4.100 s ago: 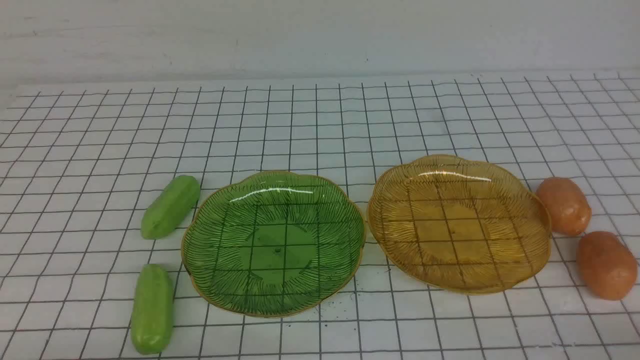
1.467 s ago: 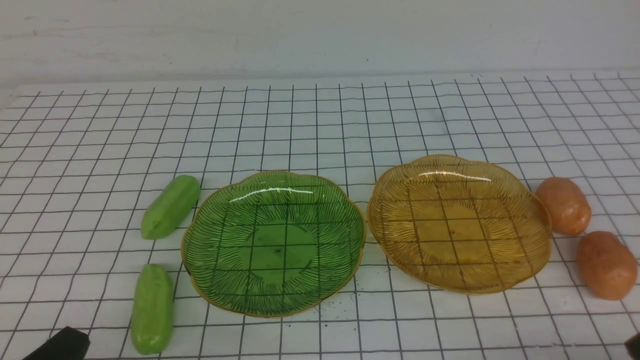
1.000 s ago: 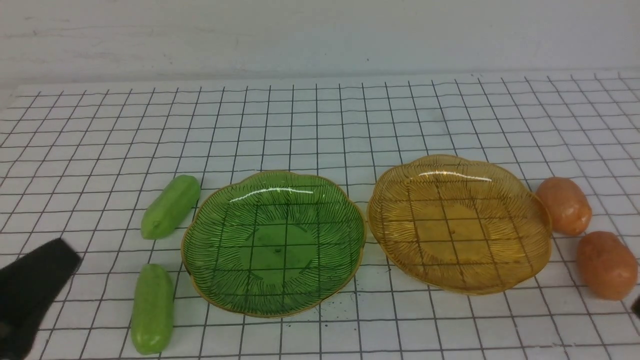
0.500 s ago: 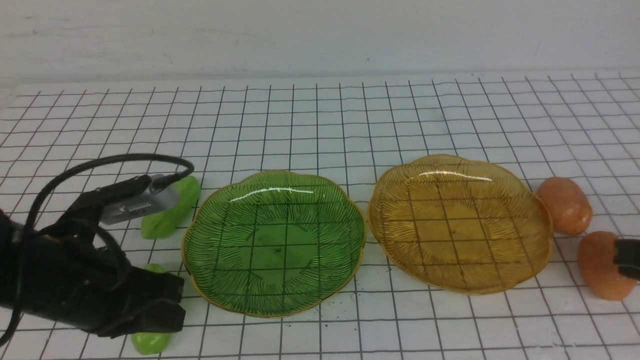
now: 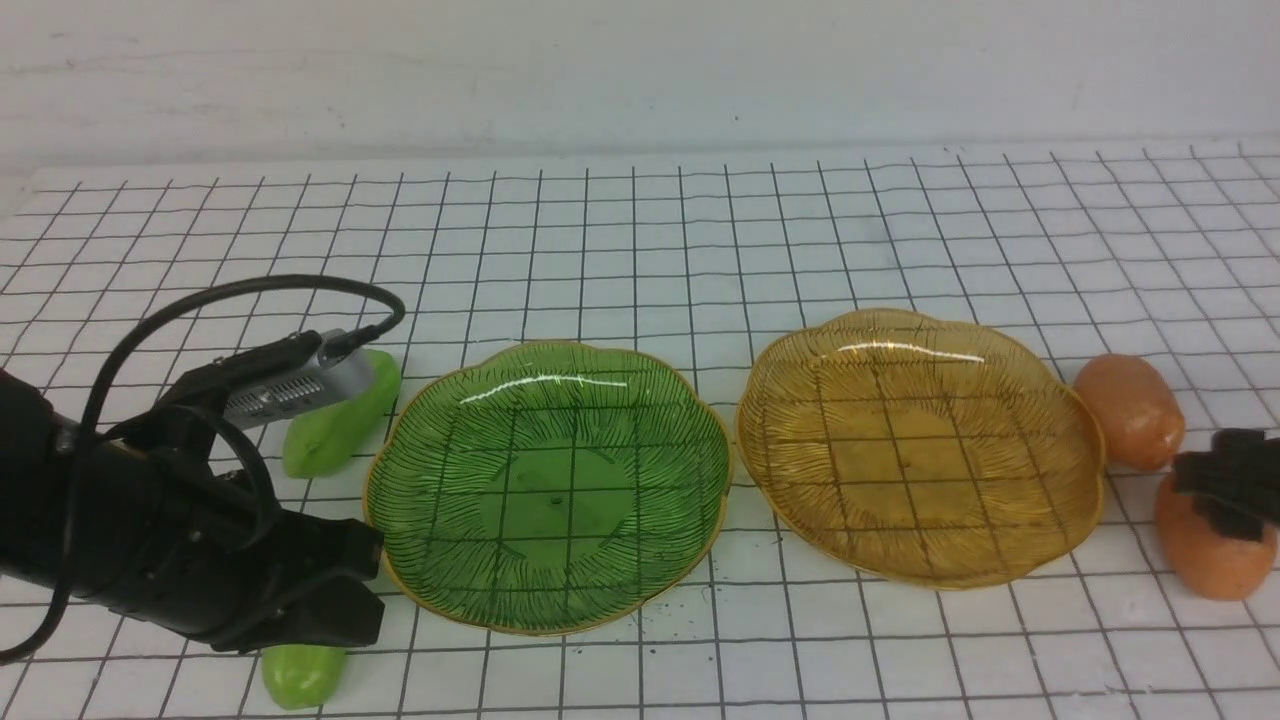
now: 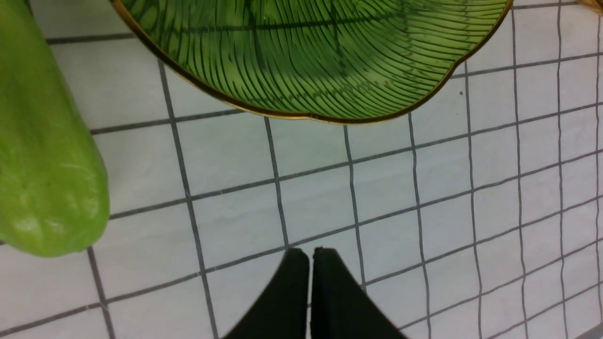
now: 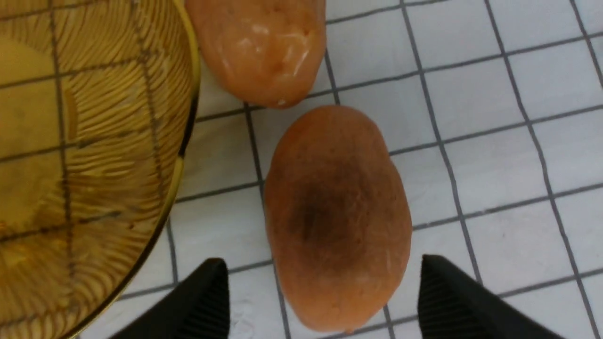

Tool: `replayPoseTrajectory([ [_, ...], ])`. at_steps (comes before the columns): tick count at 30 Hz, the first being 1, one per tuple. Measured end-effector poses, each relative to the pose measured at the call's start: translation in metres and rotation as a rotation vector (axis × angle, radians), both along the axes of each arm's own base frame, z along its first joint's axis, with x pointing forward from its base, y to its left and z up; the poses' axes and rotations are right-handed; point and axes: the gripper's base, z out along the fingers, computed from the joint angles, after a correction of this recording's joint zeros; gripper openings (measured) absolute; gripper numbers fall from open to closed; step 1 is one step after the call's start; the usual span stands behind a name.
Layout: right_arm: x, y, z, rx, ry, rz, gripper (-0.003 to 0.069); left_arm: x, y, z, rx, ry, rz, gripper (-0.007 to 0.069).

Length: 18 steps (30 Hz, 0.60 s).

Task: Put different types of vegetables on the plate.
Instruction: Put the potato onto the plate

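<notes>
Two light-green cucumbers lie left of the green plate (image 5: 545,480). The far one (image 5: 320,445) is partly behind my left wrist. Only the near one's end (image 5: 300,675) shows under my left arm. It also shows in the left wrist view (image 6: 42,155). My left gripper (image 5: 345,600) is shut and empty (image 6: 311,256), beside that cucumber, near the green plate's rim (image 6: 306,115). Two orange-brown potatoes lie right of the amber plate (image 5: 920,450). My right gripper (image 5: 1235,480) is open above the near potato (image 5: 1215,565). Its fingers straddle the near potato (image 7: 334,202) without touching it, and the gripper's midpoint (image 7: 320,261) lies over it. The far potato (image 5: 1130,410) lies just beyond.
A white cloth with a black grid covers the table, with a pale wall behind it. The two plates stand side by side, nearly touching. The amber plate's rim (image 7: 183,141) is close to the right gripper's left finger (image 7: 212,287). Both plates hold nothing.
Both arms have come into view from the near side. The left arm has moved over the near cucumber; the right gripper has moved in above the near potato. Vegetables and plates have not moved.
</notes>
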Motion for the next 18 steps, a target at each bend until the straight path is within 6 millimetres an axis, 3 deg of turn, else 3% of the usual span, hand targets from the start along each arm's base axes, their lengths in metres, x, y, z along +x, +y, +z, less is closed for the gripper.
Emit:
replayPoseTrajectory([
  [4,0.012,-0.004,-0.022,-0.063,0.049,0.005,0.0577,0.0,0.0,0.0,0.0,0.0,0.0,-0.0006],
  [10,0.022,-0.007,-0.052,-0.093,0.123,-0.021,0.0584,0.0,0.0,0.0,0.0,0.0,0.0,-0.0006],
  [18,0.023,-0.007,-0.058,-0.09,0.133,-0.025,0.0497,0.0,0.0,0.0,0.0,0.0,0.0,-0.0006],
])
